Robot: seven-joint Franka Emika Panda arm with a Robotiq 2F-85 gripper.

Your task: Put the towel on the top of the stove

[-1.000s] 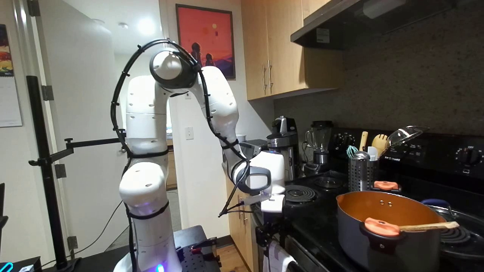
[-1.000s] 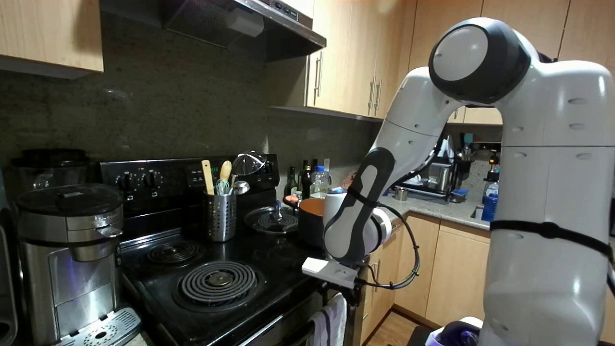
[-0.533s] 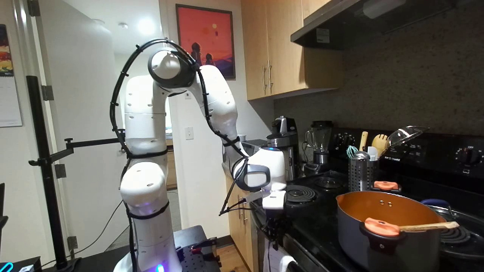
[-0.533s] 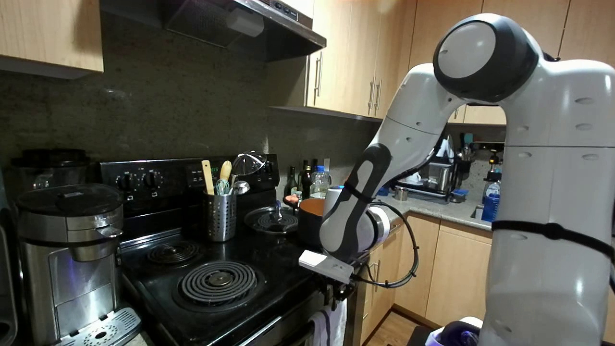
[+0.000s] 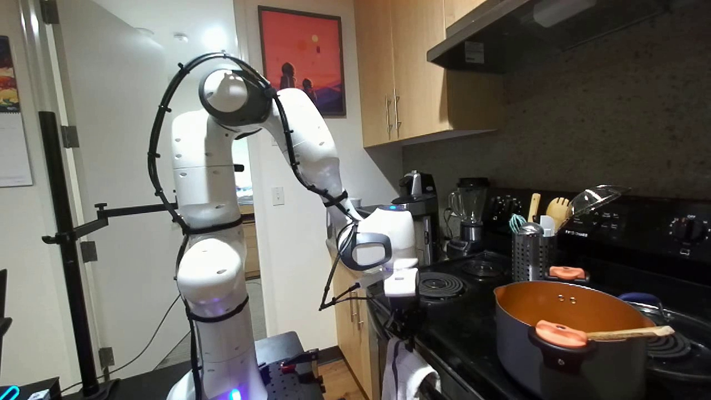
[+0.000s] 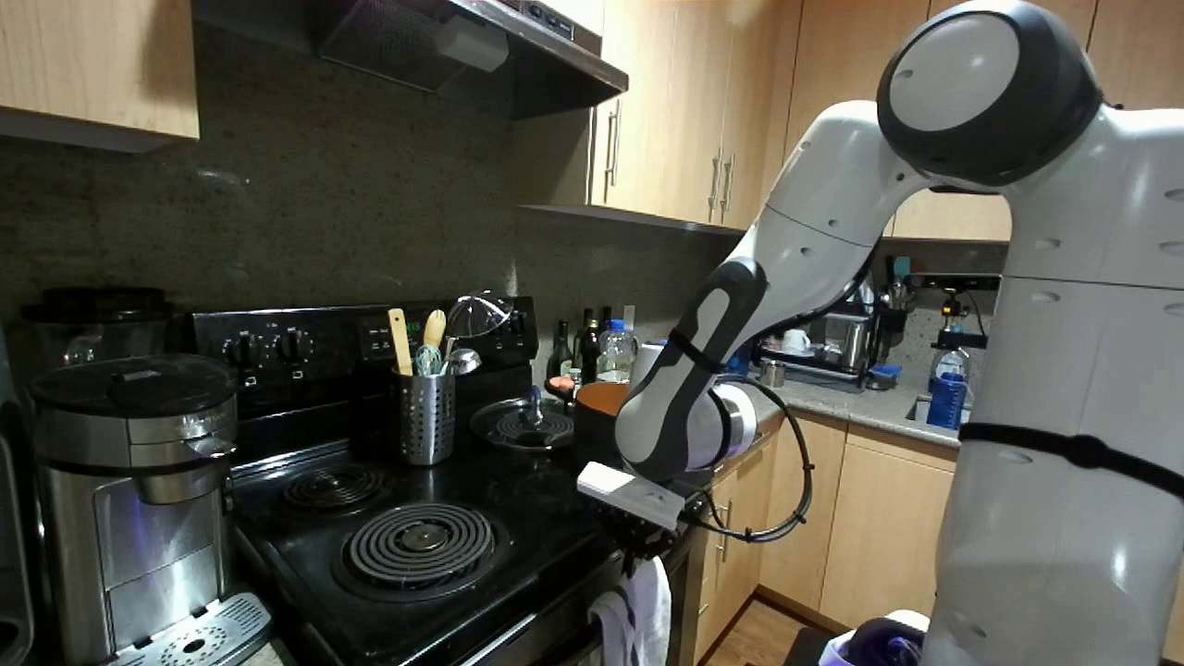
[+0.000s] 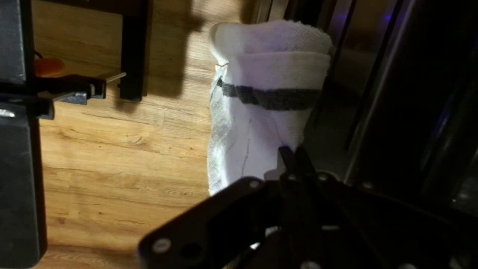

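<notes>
The white towel [image 5: 408, 375] with a dark stripe hangs at the oven door's front, over the handle, in both exterior views. Its upper part is drawn up into a peak under my gripper [image 5: 410, 345]. In the wrist view the cloth of the towel [image 7: 269, 71] narrows toward my gripper [image 7: 294, 149], whose fingertips are together with a fold pinched at the tips. The grip itself is dark there. Behind and just above the towel lies the black stove top [image 6: 546, 509], with coil burners [image 6: 421, 544].
A large pot [image 5: 572, 344] with a wooden spoon across it stands on the stove. A utensil holder [image 6: 426, 416] and a glass lid [image 6: 523, 425] are farther back. The coffee machine [image 6: 139, 518] stands beside the stove, and the range hood [image 5: 500, 44] hangs above.
My gripper has closed and risen a little, drawing the towel's upper part up with it. The arm's elbow has shifted back, away from the stove.
</notes>
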